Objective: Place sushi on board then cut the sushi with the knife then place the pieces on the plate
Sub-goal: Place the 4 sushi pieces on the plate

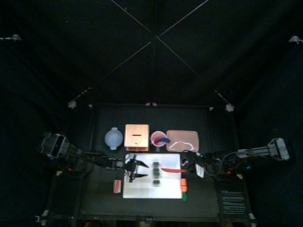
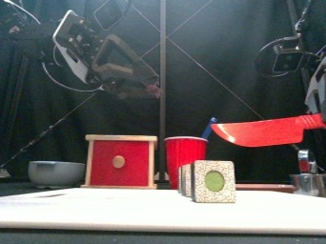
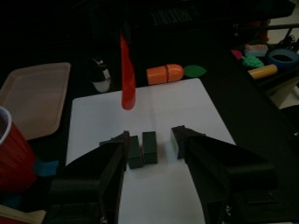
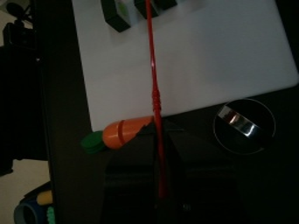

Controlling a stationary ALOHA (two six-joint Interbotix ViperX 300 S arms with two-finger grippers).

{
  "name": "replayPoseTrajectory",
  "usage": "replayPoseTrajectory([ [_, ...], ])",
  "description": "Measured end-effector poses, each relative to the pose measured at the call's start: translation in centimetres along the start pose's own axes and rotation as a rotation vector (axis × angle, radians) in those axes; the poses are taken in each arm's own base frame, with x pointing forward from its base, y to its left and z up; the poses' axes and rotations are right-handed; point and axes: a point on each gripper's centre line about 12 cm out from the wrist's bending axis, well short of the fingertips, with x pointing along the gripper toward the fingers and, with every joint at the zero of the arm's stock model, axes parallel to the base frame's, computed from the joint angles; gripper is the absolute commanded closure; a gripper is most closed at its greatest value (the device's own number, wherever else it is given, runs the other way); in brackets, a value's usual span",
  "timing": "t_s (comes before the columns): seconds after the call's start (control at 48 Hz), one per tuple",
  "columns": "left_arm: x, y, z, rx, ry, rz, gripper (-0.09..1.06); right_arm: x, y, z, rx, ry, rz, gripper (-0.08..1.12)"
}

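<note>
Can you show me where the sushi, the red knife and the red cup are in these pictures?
sushi roll (image 2: 214, 180), front view, on the green centre of its front face.
red knife (image 2: 261, 132), front view, middle of the blade.
red cup (image 2: 182, 152), front view, middle of its side wall.

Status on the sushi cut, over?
Left pincer open, above sushi. Right pincer shut on red knife, blade raised clear. Sushi on board, none on plate yet. Carrot off board's edge, not blocking.

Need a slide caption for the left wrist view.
Left gripper open above the sushi roll on the white board; red knife poised over the board beyond it.
</note>
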Motion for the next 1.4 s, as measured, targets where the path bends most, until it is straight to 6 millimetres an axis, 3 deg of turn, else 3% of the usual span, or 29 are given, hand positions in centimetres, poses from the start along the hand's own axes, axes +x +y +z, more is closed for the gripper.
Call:
replayPoseTrajectory([
  [0.146, 0.0, 0.0, -0.1, -0.003, 0.002, 0.001, 0.14, -0.2, -0.4, -0.7, 0.011, 0.022, -0.006, 0.57],
  [0.438, 0.2, 0.1, -0.4, -0.012, 0.012, 0.007, 0.14, -0.2, -0.8, -1.1, 0.035, 0.042, -0.014, 0.33],
  [0.604, 0.2, 0.1, -0.5, -0.013, 0.014, 0.007, 0.14, -0.3, -0.9, -0.8, 0.017, 0.034, -0.024, 0.32],
  [0.812, -0.3, 0.9, -1.7, -0.031, 0.047, 0.034, 0.14, -0.7, -0.5, 2.4, -0.061, -0.076, -0.049, 0.31],
  [1.021, -0.4, 1.8, -2.3, -0.053, 0.063, 0.064, 0.14, 0.5, -1.3, 6.1, -0.137, -0.192, -0.129, 0.3],
  [1.208, -0.2, 2.1, -3.0, -0.057, 0.084, 0.073, 0.14, 2.2, -1.9, 8.2, -0.188, -0.213, -0.173, 0.27],
  [1.396, 0.4, 2.7, -4.4, -0.058, 0.126, 0.088, 0.14, 5.1, -2.3, 9.7, -0.215, -0.188, -0.198, 0.21],
])
